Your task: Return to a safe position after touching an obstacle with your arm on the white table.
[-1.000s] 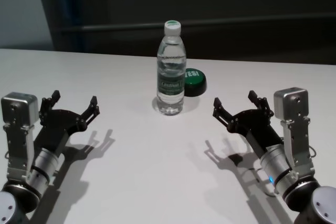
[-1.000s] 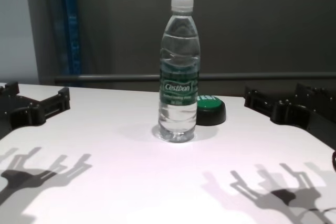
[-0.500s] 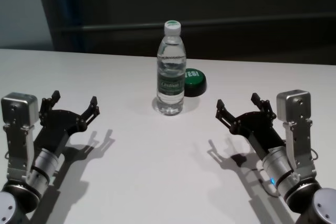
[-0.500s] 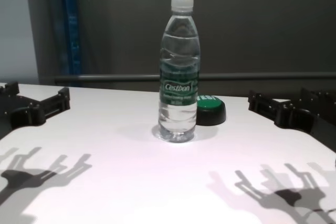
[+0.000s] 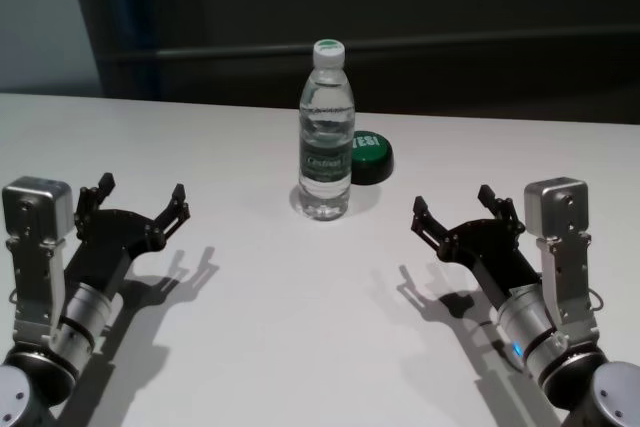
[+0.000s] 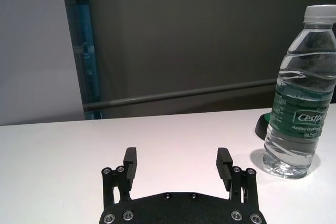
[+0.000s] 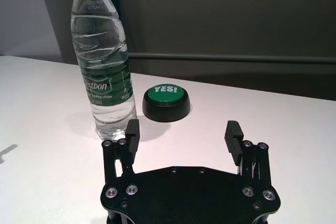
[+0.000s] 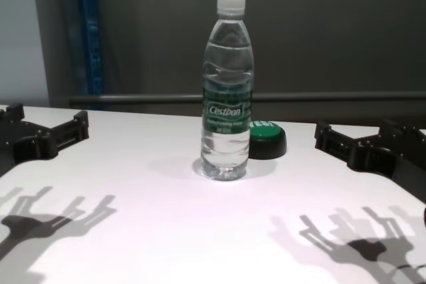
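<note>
Clear bottle (image 5: 326, 137) stands untouched on white table (image 5: 300, 327); left gripper (image 5: 140, 198) and right gripper (image 5: 465, 212) both spread wide, empty

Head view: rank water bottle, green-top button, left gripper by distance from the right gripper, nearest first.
From the right gripper, open on the table's right side:
1. Green-top button, ahead and toward centre, just behind the bottle's right side.
2. Water bottle, upright at centre.
3. Left gripper, open, far across on the left.

"Cestbon" is printed on the bottle's (image 8: 227, 91) green label band; "YES!" (white lettering) is printed on the puck's (image 7: 167, 102) green top.
</note>
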